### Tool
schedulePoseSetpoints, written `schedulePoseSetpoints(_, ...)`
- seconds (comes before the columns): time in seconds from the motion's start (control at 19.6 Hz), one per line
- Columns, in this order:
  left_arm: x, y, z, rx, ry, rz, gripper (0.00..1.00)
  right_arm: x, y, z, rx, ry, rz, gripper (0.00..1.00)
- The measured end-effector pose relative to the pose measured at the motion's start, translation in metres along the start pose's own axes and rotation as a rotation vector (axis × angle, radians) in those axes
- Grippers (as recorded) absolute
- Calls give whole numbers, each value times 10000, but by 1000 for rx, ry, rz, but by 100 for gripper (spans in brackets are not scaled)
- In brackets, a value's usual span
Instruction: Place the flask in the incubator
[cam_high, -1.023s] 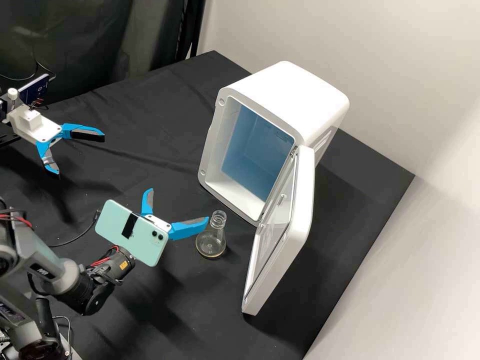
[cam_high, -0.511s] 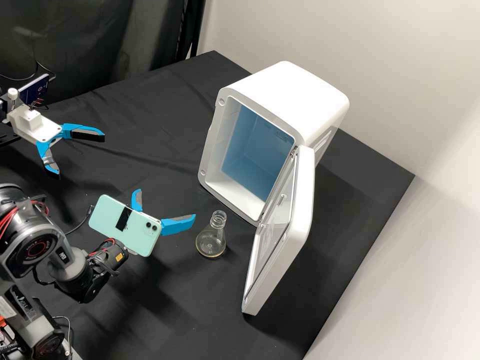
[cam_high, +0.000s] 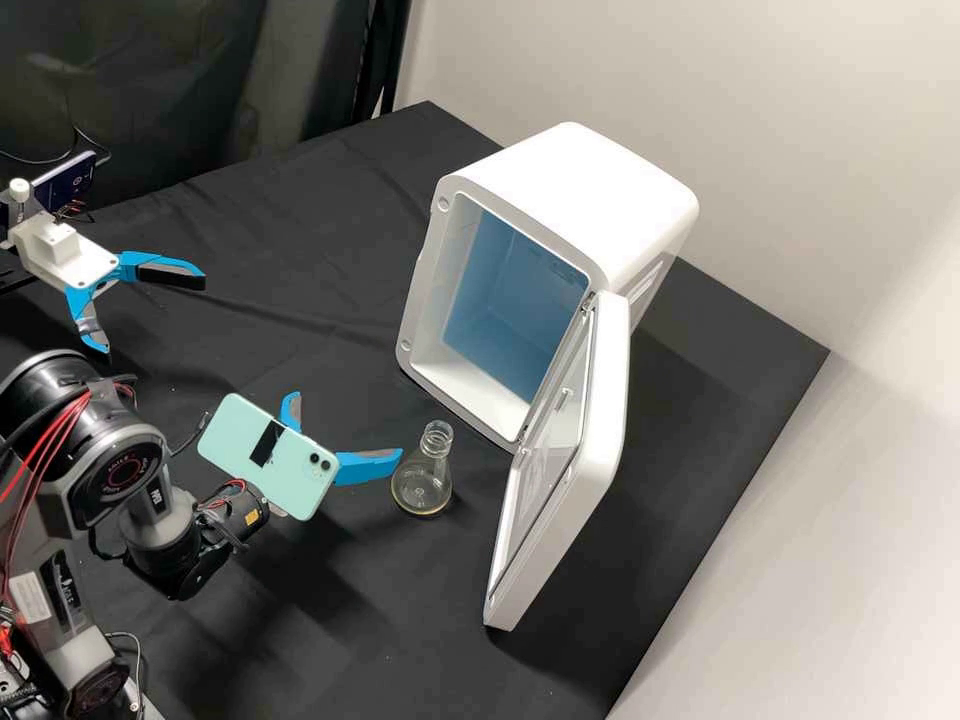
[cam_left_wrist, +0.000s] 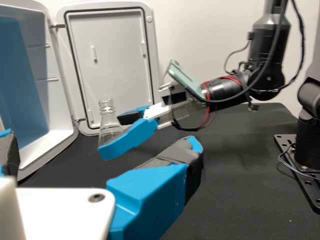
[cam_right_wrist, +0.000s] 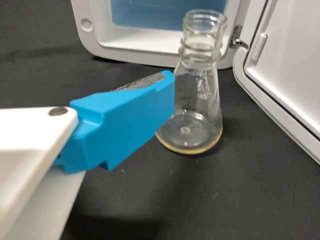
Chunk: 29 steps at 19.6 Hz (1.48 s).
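Just beside the flask (cam_right_wrist: 197, 100), your right gripper (cam_high: 345, 428) gapes wide, empty; the high view shows bench (cam_high: 300, 250) between flask and incubator (cam_high: 580, 190) rim.

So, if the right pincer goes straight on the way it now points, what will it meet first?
Most likely the flask, which stands upright just ahead of the open right pincer. Behind the flask comes the front rim of the incubator. The exact depth is unclear.
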<state>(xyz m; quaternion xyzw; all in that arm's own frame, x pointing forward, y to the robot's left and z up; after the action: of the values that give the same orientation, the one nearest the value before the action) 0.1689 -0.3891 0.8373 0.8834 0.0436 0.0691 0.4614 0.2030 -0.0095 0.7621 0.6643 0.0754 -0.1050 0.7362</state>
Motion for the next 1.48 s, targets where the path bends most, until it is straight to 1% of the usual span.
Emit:
schedulePoseSetpoints(0.15,1,-1,4,0,-2,0,100,45,14,-45,1,14,13,100)
schedulePoseSetpoints(0.31,1,-1,8,0,-4,-1,100,75,33,-65,1,22,24,100)
schedulePoseSetpoints(0.36,1,-1,8,0,-4,-1,100,75,35,-64,2,21,25,0)
schedulePoseSetpoints(0.56,1,-1,8,0,-4,-1,100,70,48,-69,8,23,32,0)
schedulePoseSetpoints(0.87,1,-1,8,0,-4,-1,100,61,70,-88,7,33,44,0)
schedulePoseSetpoints(1.07,0,0,-2,0,1,0,100,53,87,-100,21,39,52,0)
schedulePoseSetpoints(1.48,0,0,-2,0,1,0,100,50,93,-105,20,42,55,0)
